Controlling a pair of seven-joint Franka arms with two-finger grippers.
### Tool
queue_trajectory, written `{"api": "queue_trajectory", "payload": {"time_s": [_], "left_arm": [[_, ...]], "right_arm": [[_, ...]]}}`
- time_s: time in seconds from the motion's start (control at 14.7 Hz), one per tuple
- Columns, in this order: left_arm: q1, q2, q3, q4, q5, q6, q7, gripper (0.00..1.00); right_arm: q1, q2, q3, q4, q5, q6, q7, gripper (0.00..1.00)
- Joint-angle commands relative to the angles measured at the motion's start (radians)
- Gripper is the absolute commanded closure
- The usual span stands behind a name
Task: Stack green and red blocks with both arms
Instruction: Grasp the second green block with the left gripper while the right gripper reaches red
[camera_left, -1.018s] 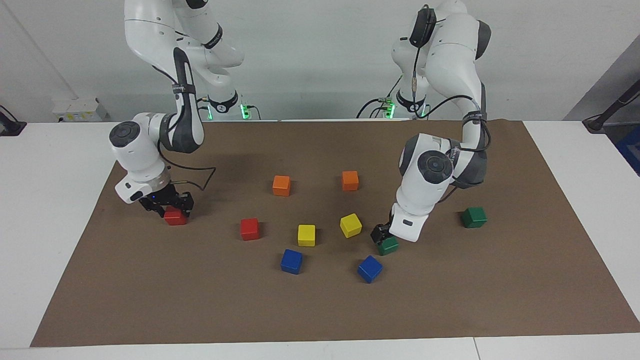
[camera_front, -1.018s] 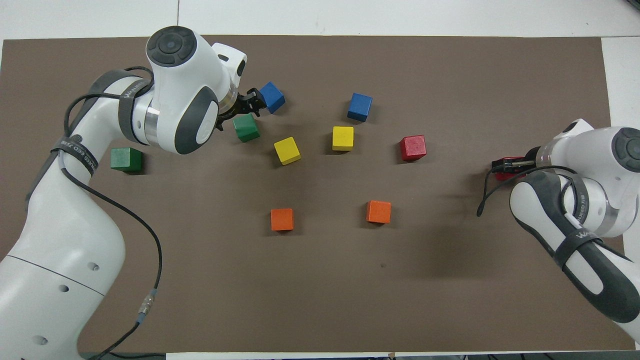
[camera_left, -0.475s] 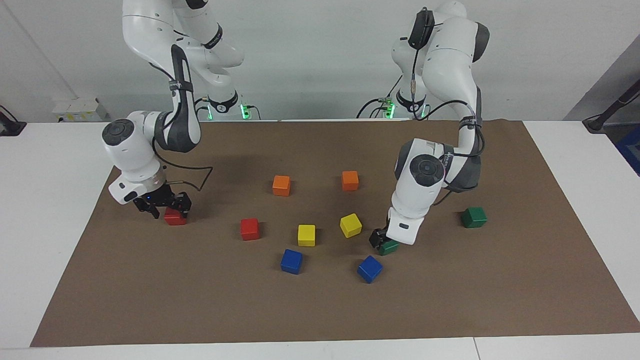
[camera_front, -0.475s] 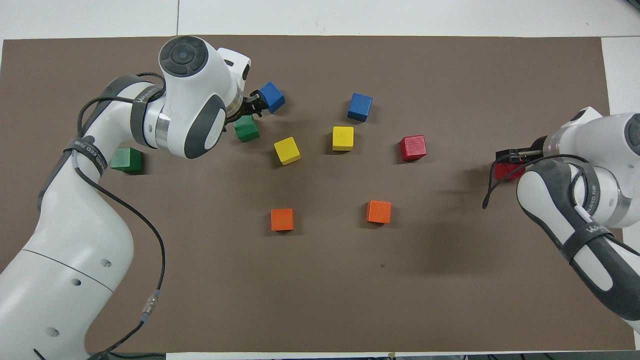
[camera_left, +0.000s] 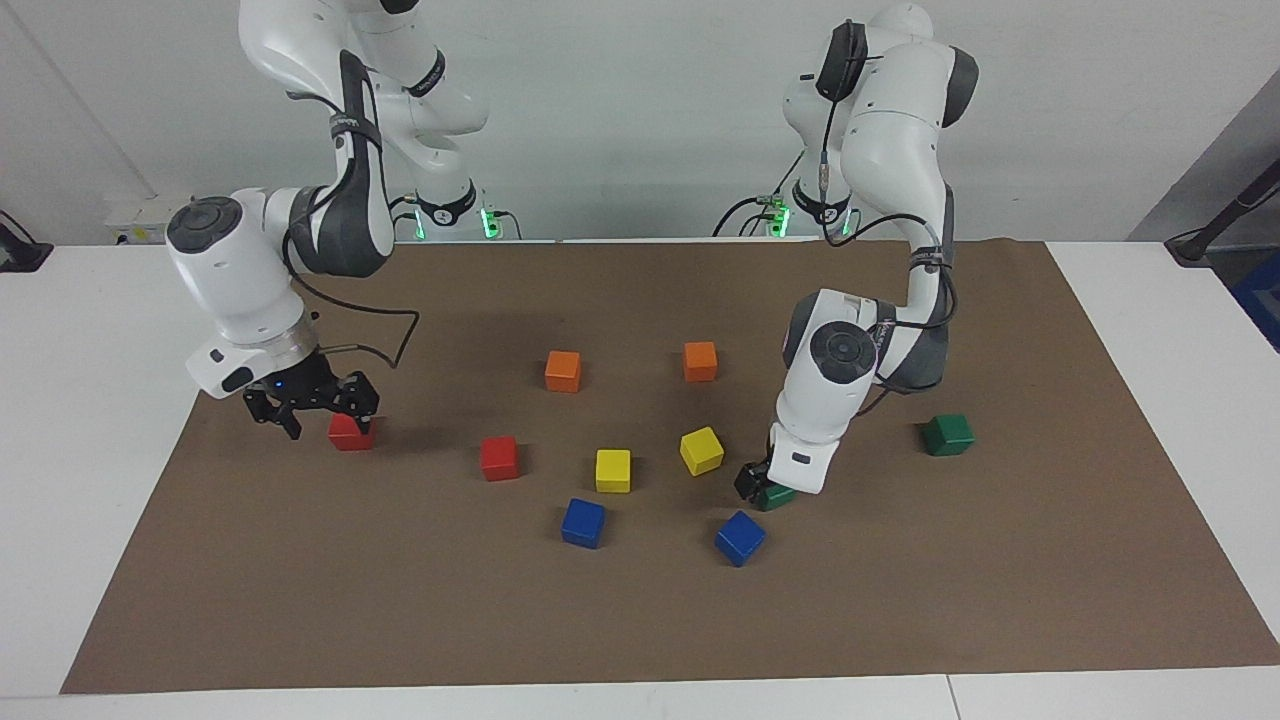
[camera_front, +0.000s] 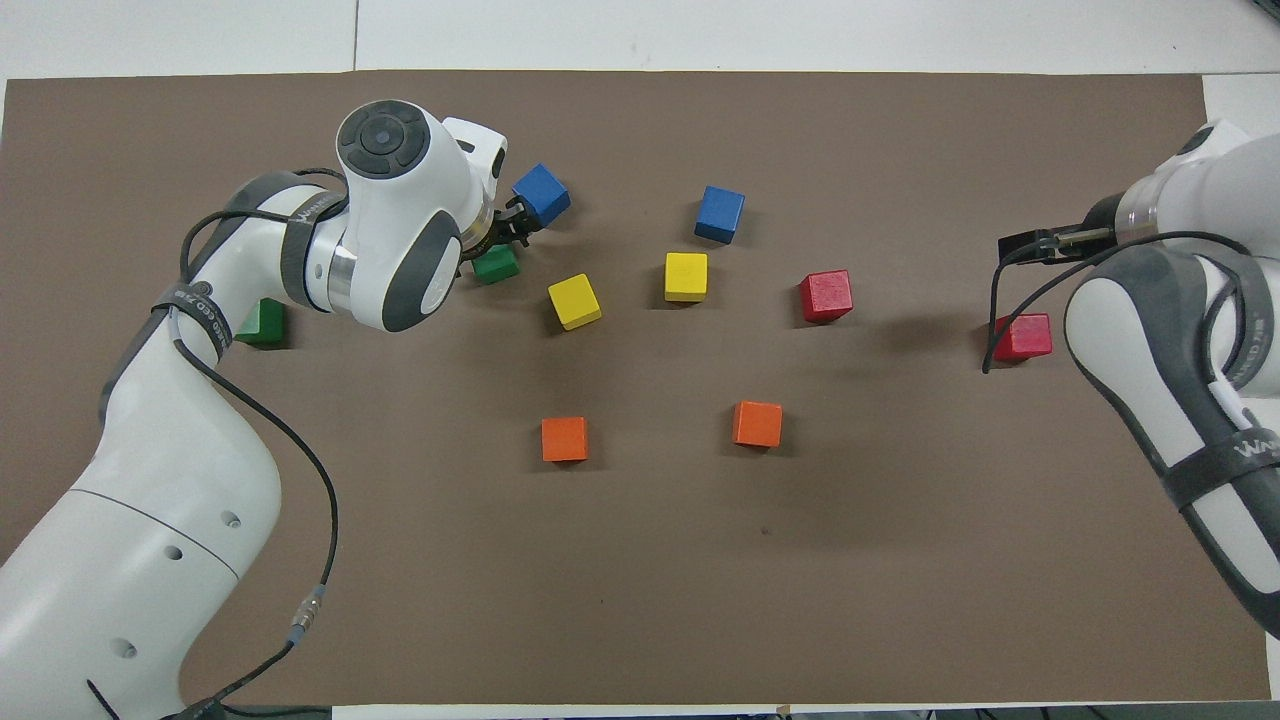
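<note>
My left gripper (camera_left: 757, 483) is down at a dark green block (camera_left: 778, 495) close to a blue cube, and its wrist hides part of that block in the overhead view (camera_front: 495, 264). The second green block (camera_left: 947, 434) lies on the mat toward the left arm's end. My right gripper (camera_left: 322, 412) is open and empty, raised just above a red block (camera_left: 350, 432) that rests on the mat (camera_front: 1022, 336). The second red block (camera_left: 499, 457) sits nearer the middle.
Two orange cubes (camera_left: 563, 370) (camera_left: 700, 361) lie nearer the robots. Two yellow cubes (camera_left: 613, 470) (camera_left: 701, 450) and two blue cubes (camera_left: 583, 522) (camera_left: 740, 537) lie among the task blocks. A brown mat (camera_left: 640, 620) covers the white table.
My right gripper has opened fully and risen from the red block, drifting toward the table's end. My left wrist has lowered over the green block, which stays in place.
</note>
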Motion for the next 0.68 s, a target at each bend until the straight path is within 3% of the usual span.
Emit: {"api": "queue_trajectory", "payload": {"time_s": [0.0,0.34,0.47,0.54,0.61], "left_arm": [[-0.018,-0.009,0.017,-0.031,0.022,0.034,-0.029,0.00],[-0.016,-0.009,0.017,-0.031,0.021,0.035,-0.029,0.00],[-0.018,-0.009,0.017,-0.031,0.021,0.034,-0.032,0.02],[-0.016,-0.011,0.017,-0.031,0.022,0.029,-0.035,0.19],[-0.018,-0.011,0.017,-0.029,0.022,0.019,-0.034,0.46]], "right_arm": [[-0.006,0.030,0.019,0.067,0.012,-0.053,0.002,0.00],[0.060,0.041,0.019,0.098,-0.009,-0.062,0.059,0.00],[0.043,0.034,0.021,0.055,-0.009,-0.048,0.072,0.00],[0.039,0.032,0.021,0.057,-0.009,-0.060,0.076,0.00],[0.043,0.032,0.019,0.057,-0.009,-0.067,0.089,0.00]]}}
